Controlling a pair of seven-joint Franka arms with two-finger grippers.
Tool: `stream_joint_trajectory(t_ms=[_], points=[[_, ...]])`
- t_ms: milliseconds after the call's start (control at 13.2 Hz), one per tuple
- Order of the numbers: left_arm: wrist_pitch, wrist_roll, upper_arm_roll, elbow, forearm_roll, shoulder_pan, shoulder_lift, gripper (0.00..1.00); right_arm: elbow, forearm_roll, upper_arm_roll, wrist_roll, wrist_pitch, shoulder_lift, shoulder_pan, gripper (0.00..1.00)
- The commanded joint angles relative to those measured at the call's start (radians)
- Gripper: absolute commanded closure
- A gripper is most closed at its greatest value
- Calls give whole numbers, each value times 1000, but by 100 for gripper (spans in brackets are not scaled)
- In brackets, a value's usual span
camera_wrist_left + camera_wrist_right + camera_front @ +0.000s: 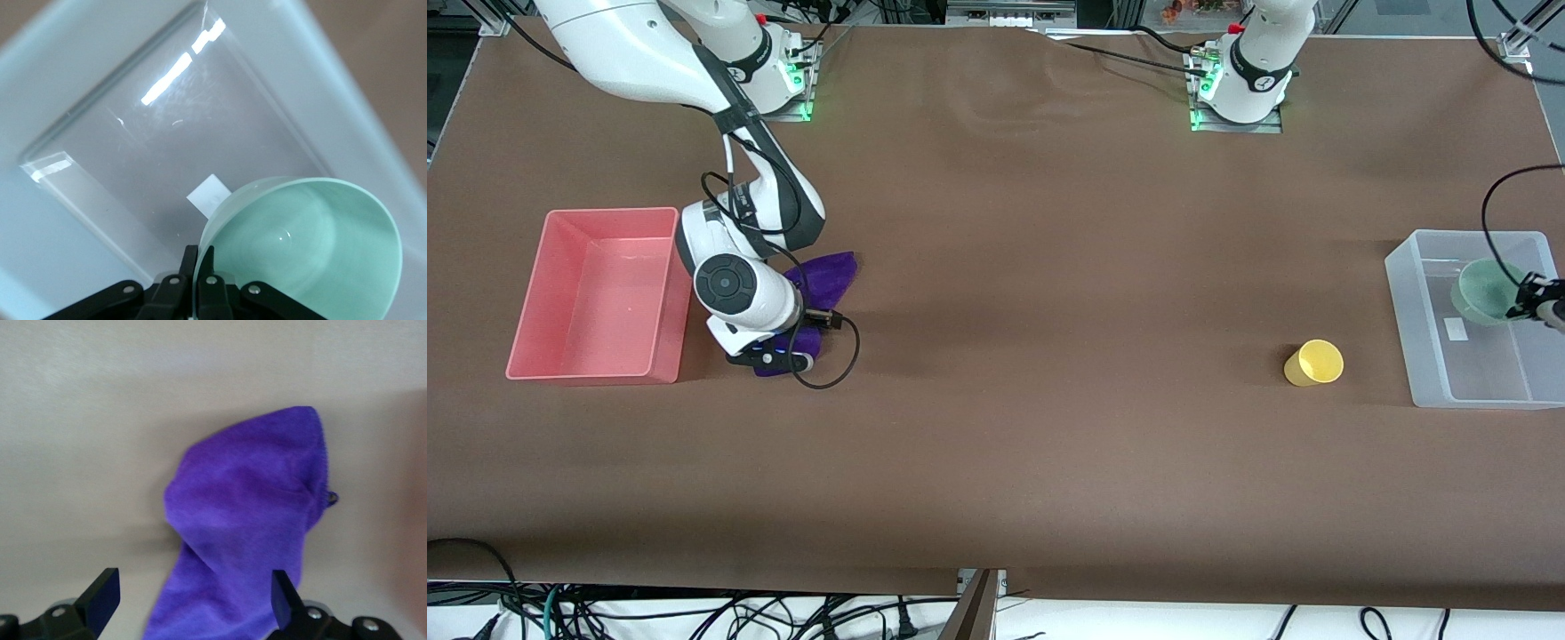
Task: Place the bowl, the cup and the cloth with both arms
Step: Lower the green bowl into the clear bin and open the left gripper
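Over the clear bin point(1423, 267) my left gripper point(198, 267) pinches the light, slick, rigid bowl point(313, 247) by its thin rim, while my right gripper point(190, 597) hangs spread wide over the limp cloth point(247, 547) beside the pink bin point(560, 293), best pinched mid-fold, the cup point(1313, 363) lying near the clear bin.

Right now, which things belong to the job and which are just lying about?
Job:
bowl, held by left gripper over clear bin
cloth, below open right gripper
cup on table
pink bin

Lying about:
cables at table edge
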Motion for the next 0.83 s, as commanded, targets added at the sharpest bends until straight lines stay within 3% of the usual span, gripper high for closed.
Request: stream_joint_trajectory(t_ms=[0, 76, 152, 228, 455, 531, 607, 683, 759], points=[[81, 35, -15, 55, -1, 37, 107, 100, -22, -22, -13, -13, -21, 1, -5, 0], [112, 37, -14, 55, -1, 37, 118, 100, -32, -22, -13, -13, -21, 12, -5, 0], [114, 22, -15, 53, -3, 37, 118, 74, -40, -22, -17, -13, -17, 26, -5, 0], [113, 12, -15, 53, -15, 37, 118, 1, -45, -23, -25, -13, -12, 40, -5, 0], [-2, 6, -26, 65, -32, 28, 33, 0, -48, -23, -28, -15, -1, 64, -7, 1], [-75, 3, -33, 88, -30, 20, -10, 0, -48, -23, -36, -15, 15, 74, -5, 10], [-164, -2, -58, 120, -30, 12, -44, 0, -48, -25, -42, -18, 25, 86, -5, 32], [-246, -26, -88, 151, -30, 11, -64, 0, -48, -26, -42, -24, 29, 95, -4, 67], [-309, -81, -130, 172, -26, 11, -81, 0, -46, -28, -40, -26, 29, 98, -2, 95]])
